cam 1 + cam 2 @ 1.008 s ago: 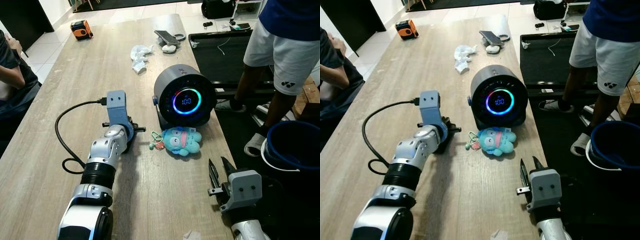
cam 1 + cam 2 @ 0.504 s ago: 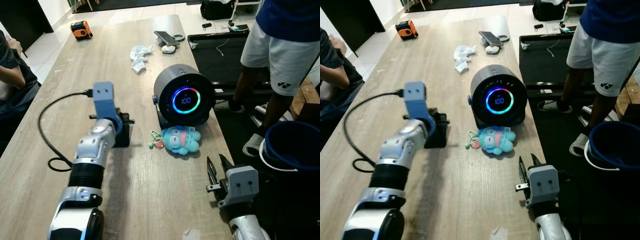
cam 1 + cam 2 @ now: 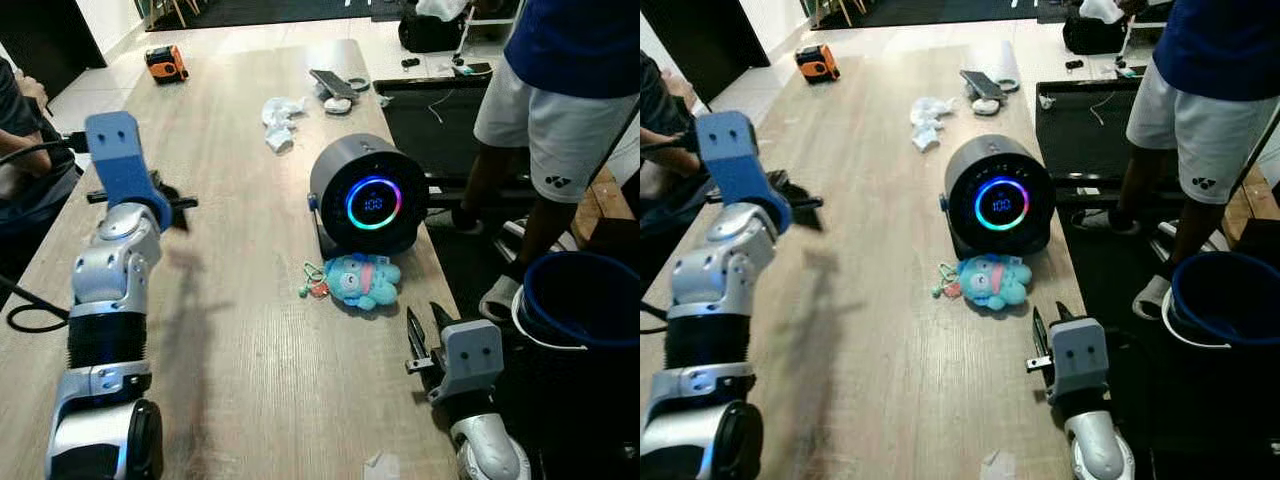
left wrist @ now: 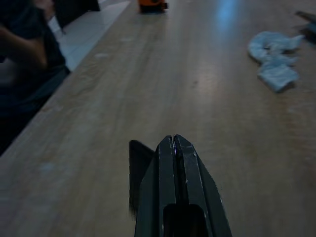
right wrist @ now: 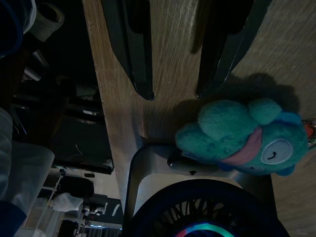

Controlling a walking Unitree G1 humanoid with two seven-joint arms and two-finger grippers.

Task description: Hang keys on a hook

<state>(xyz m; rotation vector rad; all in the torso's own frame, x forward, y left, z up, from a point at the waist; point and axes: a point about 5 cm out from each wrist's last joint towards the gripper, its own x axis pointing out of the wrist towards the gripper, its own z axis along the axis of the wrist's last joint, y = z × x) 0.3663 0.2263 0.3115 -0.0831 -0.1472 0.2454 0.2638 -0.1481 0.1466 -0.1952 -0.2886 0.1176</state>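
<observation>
Teal plush keys [image 3: 362, 281] touching round fan [image 3: 368, 195] | left hand [image 4: 174, 148] together, raised | right hand [image 5: 175, 74] apart beside plush

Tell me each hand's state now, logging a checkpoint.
Left hand: closed, holding nothing.
Right hand: open, empty, just short of the plush keychain.

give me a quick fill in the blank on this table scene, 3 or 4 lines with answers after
1. The teal plush keychain lies on the wooden table just in front of the round grey ____ with the glowing ring.
2. The left gripper has its fingers ____.
3. The right gripper has its fingers ____, pointing toward the plush.
4. At the table's far end sits an ____ coloured device.

Missing words: fan; shut; open; orange
</observation>
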